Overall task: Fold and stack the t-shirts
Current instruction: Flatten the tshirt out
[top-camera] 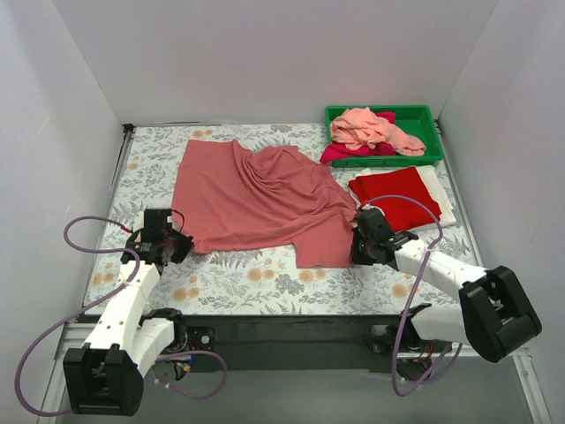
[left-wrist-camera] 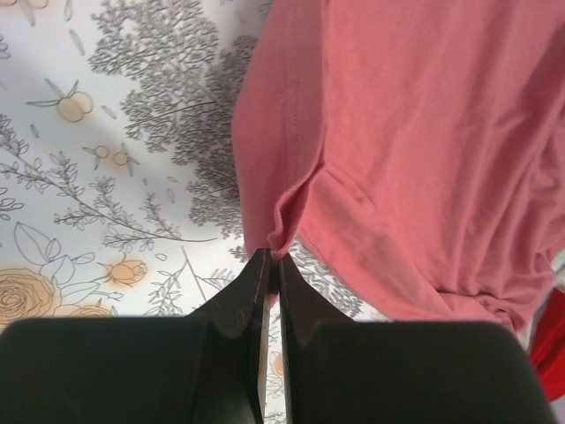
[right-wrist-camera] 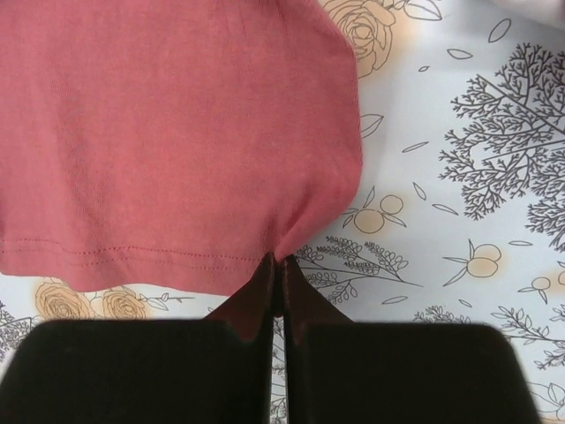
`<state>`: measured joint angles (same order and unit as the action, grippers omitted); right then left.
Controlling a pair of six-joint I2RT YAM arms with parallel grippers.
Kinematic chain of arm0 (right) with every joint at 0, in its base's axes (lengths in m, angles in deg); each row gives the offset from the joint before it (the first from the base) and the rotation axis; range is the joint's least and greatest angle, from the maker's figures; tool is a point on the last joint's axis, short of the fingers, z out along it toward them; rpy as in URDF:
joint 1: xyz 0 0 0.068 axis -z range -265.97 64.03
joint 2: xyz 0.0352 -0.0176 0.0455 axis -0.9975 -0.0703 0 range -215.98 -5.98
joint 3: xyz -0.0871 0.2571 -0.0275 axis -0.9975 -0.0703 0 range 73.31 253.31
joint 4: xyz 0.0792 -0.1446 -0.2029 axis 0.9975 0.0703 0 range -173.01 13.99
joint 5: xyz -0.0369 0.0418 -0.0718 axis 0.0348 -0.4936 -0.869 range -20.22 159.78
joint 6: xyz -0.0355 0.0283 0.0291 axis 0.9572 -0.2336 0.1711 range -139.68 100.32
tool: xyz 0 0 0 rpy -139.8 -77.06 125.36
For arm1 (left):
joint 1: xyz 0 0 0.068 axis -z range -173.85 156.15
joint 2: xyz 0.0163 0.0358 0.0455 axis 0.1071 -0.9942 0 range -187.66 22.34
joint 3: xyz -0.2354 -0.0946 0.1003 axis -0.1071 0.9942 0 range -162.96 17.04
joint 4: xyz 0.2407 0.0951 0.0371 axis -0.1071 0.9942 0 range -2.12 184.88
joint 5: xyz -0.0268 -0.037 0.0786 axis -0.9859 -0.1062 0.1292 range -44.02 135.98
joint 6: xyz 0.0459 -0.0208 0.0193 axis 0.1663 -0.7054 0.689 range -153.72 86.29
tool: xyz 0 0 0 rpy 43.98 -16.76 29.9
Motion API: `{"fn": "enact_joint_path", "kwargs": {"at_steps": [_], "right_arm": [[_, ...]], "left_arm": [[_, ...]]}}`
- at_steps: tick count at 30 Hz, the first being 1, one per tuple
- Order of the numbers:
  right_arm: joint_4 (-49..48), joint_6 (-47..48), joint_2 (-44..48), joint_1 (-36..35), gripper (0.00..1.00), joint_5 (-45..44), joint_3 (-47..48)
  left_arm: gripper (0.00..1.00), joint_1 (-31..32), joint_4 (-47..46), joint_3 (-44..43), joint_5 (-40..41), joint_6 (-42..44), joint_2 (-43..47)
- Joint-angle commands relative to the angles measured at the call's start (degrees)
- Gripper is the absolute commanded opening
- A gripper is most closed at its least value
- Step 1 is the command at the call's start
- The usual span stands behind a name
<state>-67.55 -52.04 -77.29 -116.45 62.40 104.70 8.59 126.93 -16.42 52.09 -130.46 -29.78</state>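
A dusty rose t-shirt (top-camera: 256,199) lies spread and rumpled across the middle of the floral table. My left gripper (top-camera: 174,243) is shut on its near left hem; in the left wrist view the cloth (left-wrist-camera: 406,150) bunches into the gripper (left-wrist-camera: 272,256). At the near right corner my right gripper (top-camera: 360,250) is shut on the stitched hem, and the shirt (right-wrist-camera: 177,141) puckers at the gripper (right-wrist-camera: 278,261). A bright red t-shirt (top-camera: 393,199) lies folded on a white one (top-camera: 441,201) at the right.
A green bin (top-camera: 424,119) at the back right holds a salmon pink shirt (top-camera: 375,130) over a magenta one (top-camera: 340,153). White walls enclose the table (top-camera: 238,278) on three sides. Purple cables loop beside both arm bases.
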Motion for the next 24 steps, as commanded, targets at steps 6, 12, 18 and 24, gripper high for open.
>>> {"fn": "enact_joint_path", "kwargs": {"at_steps": [6, 12, 18, 24], "right_arm": [[5.4, 6.2, 15.5, 0.1, 0.01, -2.5, 14.7], [8.2, 8.3, 21.1, 0.0, 0.01, -4.2, 27.2], [11.2, 11.4, 23.1, 0.0, 0.01, -3.6, 44.2], [14.8, 12.8, 22.7, 0.0, 0.01, 0.7, 58.8]], "left_arm": [[0.00, -0.1, 1.1, -16.1, 0.9, 6.8, 10.8], [0.00, -0.1, 1.8, -30.9, -1.1, 11.5, 9.6], [0.00, -0.1, 3.1, -49.6, 0.9, 15.9, 7.1], [0.00, -0.1, 4.6, -66.5, 0.3, 18.7, 3.1]]}}
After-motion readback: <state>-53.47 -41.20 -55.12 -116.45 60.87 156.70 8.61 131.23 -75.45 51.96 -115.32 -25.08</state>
